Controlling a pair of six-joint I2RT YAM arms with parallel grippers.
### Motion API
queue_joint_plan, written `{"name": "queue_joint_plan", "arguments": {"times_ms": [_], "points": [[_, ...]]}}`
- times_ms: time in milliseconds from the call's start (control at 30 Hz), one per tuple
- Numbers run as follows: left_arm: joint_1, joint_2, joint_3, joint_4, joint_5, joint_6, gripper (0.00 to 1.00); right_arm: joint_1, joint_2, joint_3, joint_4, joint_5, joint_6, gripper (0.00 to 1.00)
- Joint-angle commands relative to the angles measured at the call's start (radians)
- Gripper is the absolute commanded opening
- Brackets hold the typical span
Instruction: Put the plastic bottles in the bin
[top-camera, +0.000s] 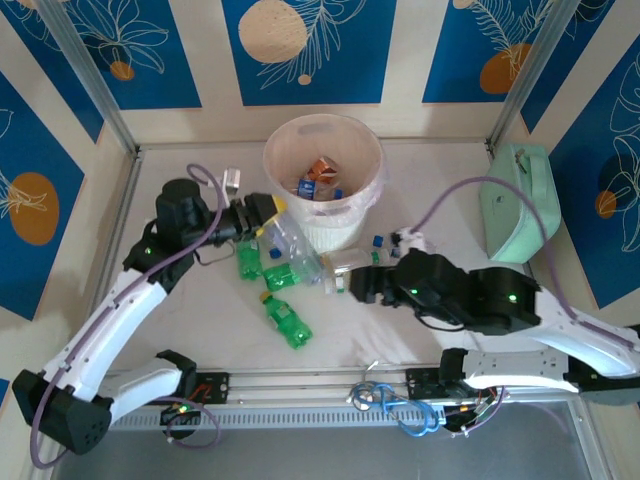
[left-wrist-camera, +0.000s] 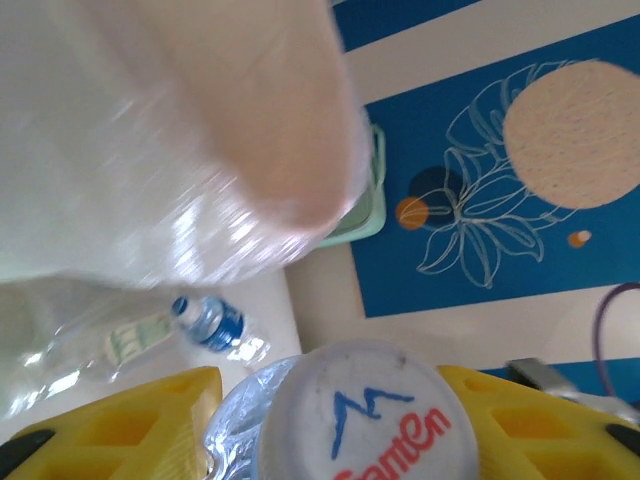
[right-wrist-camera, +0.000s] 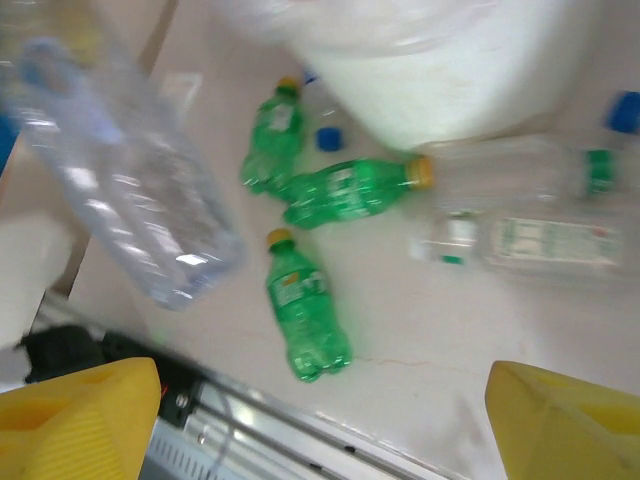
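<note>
The bin (top-camera: 323, 180) stands at the back middle of the table with several bottles inside. My left gripper (top-camera: 264, 212) is shut on a large clear bottle (top-camera: 292, 245) just left of the bin; in the left wrist view its white cap (left-wrist-camera: 365, 420) sits between my yellow fingers (left-wrist-camera: 140, 425), with the bin wall (left-wrist-camera: 200, 130) close above. My right gripper (top-camera: 356, 284) hangs open over the table, its fingers (right-wrist-camera: 85, 415) wide apart with nothing between them. Three green bottles (right-wrist-camera: 308, 312) (right-wrist-camera: 350, 190) (right-wrist-camera: 272, 145) lie on the table. Clear bottles (right-wrist-camera: 520, 170) (right-wrist-camera: 545, 240) lie by the bin's base.
A mint-green case (top-camera: 520, 205) leans at the right wall. Clear bottles with blue caps (right-wrist-camera: 328, 138) lie near the bin. The metal front rail (top-camera: 320, 385) with cables (top-camera: 390, 405) runs along the near edge. Another clear blue-labelled bottle (left-wrist-camera: 210, 322) lies on the table.
</note>
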Motion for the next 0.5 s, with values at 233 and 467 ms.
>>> {"name": "queue_joint_plan", "arguments": {"times_ms": [233, 467], "points": [[0.072, 0.363, 0.555, -0.013, -0.148, 0.038, 0.43, -0.126, -0.072, -0.097, -0.256, 0.028, 0.291, 0.84], [0.092, 0.564, 0.727, -0.121, -0.203, 0.081, 0.42, -0.247, -0.041, -0.116, -0.370, -0.046, 0.324, 0.84]]}}
